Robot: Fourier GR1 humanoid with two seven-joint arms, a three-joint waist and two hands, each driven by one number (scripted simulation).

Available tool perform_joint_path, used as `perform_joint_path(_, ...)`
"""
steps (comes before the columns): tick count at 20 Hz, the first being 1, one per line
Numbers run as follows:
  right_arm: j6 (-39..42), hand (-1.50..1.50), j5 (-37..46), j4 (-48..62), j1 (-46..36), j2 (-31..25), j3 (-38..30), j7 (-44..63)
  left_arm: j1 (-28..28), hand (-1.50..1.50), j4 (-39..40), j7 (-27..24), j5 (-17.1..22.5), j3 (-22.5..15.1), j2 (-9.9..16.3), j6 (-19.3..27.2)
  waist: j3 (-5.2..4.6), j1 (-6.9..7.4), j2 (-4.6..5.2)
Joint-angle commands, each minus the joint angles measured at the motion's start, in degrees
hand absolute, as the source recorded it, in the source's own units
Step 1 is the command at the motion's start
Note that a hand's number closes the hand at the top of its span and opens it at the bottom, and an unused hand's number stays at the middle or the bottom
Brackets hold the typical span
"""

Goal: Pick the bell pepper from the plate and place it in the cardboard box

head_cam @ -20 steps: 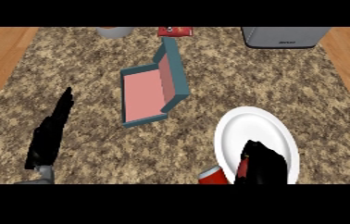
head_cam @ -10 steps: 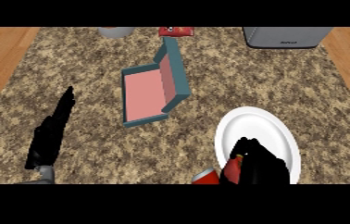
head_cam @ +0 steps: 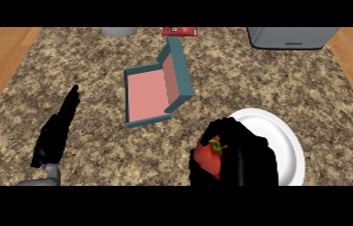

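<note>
A red bell pepper (head_cam: 207,158) with a green stem is held up to the left of a white plate (head_cam: 279,141), wrapped by the right robot hand (head_cam: 238,157), whose curled fingers grip it. The open teal box (head_cam: 155,89), pink inside, waits nearby on the speckled counter (head_cam: 276,80). The left robot hand (head_cam: 59,129) rests flat, fingers straight.

Speckled brown counter (head_cam: 276,87); grey appliance (head_cam: 292,37) at far right edge, grey round vessel (head_cam: 119,31) far left, small red item (head_cam: 180,31) between
</note>
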Motion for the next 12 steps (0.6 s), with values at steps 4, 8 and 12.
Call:
perform_joint_path(4,-1.59,1.5,-9.9,9.15,-22.08,0.13,-1.23,12.83,-1.12,0.0,3.97,-2.7,-1.32,-0.34,-1.51,1.24,-0.05,0.24,0.1)
perform_joint_path(8,-3.52,1.5,-15.47,19.09,-30.78,0.13,-6.64,13.16,-0.34,0.0,2.2,-1.63,0.28,0.3,-0.1,-1.12,-0.05,0.86,0.17)
perform_joint_path(12,-5.09,1.5,-21.15,29.85,-38.49,0.13,-12.17,10.57,-1.81,0.0,1.02,-0.24,0.41,1.17,0.85,-1.41,-0.05,1.2,0.27)
